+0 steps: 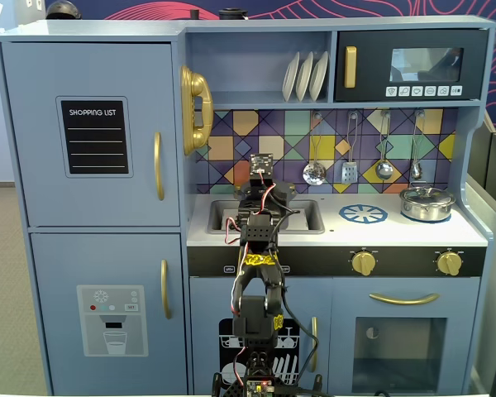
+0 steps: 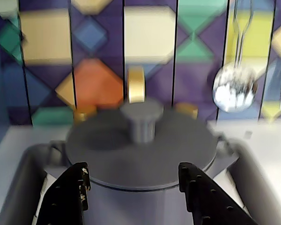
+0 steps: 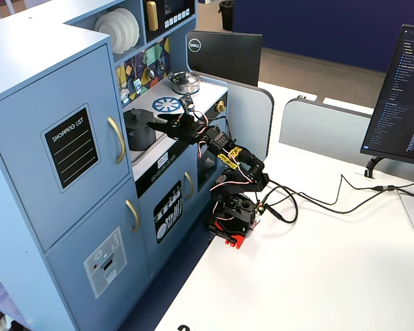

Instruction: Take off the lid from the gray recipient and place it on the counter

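The dark-gray lid with its center knob lies shut on the gray recipient, which stands in the sink. My gripper is open, its black fingers on either side of the pot's near wall, just below the lid's rim, not touching it. In a fixed view the pot stands left of the gripper. In the front fixed view my arm hides the pot. The pale counter with the blue burner ring lies to the right.
A shiny silver pot stands on the counter's right end, also in the side fixed view. Utensils hang on the backsplash. A gold faucet rises behind the pot. The sink's walls enclose the pot.
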Action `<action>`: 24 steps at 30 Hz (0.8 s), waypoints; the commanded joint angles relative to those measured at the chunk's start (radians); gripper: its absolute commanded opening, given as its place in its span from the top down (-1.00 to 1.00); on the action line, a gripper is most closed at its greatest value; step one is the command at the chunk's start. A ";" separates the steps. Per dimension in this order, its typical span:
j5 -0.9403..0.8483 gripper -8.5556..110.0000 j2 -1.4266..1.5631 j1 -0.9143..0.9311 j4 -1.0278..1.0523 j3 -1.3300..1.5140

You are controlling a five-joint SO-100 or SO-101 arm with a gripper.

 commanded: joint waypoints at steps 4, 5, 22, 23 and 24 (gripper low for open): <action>0.035 0.59 -0.118 0.017 -0.091 -0.104; 0.038 0.59 -0.133 0.017 -0.103 -0.112; 0.003 0.57 -0.327 0.000 -0.219 -0.178; 0.003 0.56 -0.341 0.002 -0.224 -0.186; 0.002 0.57 -0.351 0.000 -0.225 -0.195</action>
